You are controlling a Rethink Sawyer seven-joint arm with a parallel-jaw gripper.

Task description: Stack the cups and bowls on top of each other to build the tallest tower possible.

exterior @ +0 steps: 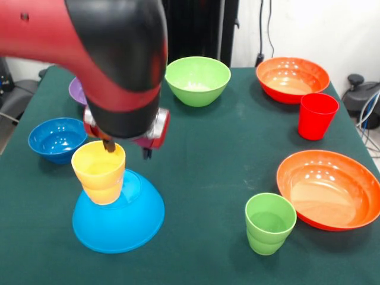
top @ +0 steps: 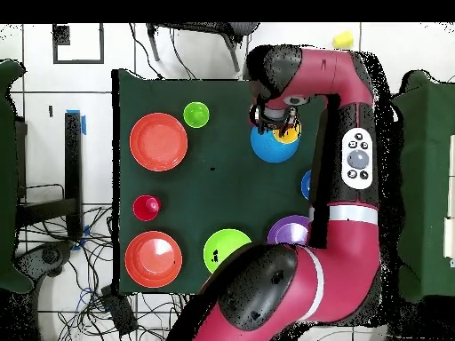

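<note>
The gripper (exterior: 126, 149) hangs with its jaws spread apart, one finger dipping inside the glossy yellow plastic cup (exterior: 99, 171), the other outside the rim. This stepped tumbler stands directly below on the upturned large light-blue plastic bowl (exterior: 122, 221). Beside the jaws sits the small dark-blue bowl (exterior: 57, 139). No legible writing shows anywhere.

- Cups (exterior: 99, 169) and bowls (exterior: 198, 79): glossy smooth plastic.
- Table (exterior: 214, 154): matt green cloth, faintly scuffed.
- Arm (exterior: 113, 53): smooth red and black shell, slight sheen.
</note>
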